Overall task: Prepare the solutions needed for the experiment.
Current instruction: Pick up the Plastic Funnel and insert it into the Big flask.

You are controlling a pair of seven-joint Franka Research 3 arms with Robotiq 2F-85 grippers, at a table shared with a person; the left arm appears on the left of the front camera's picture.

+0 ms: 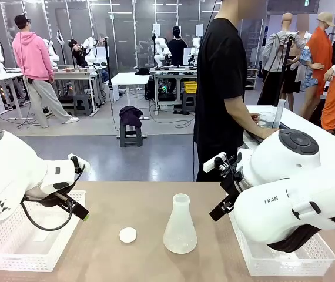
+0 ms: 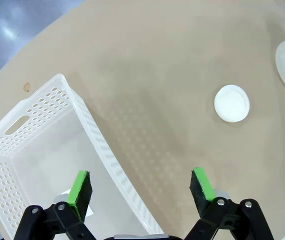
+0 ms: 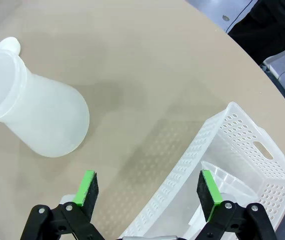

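Left gripper [image 2: 141, 187], right gripper [image 3: 148, 187] — both hanging open, empty; basket wall [image 3: 182, 175] sitting between right jaws, probably risking snagging; flask [image 3: 37, 115] beyond, tippable.

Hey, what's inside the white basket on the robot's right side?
A clear, round-rimmed container sits inside the right basket. One finger of the open right gripper hides part of it, and the right arm covers most of the basket from the front.

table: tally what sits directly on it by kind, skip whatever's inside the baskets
white perforated plastic baskets: 2
translucent conical plastic flask: 1
small white round cap: 1
total: 4
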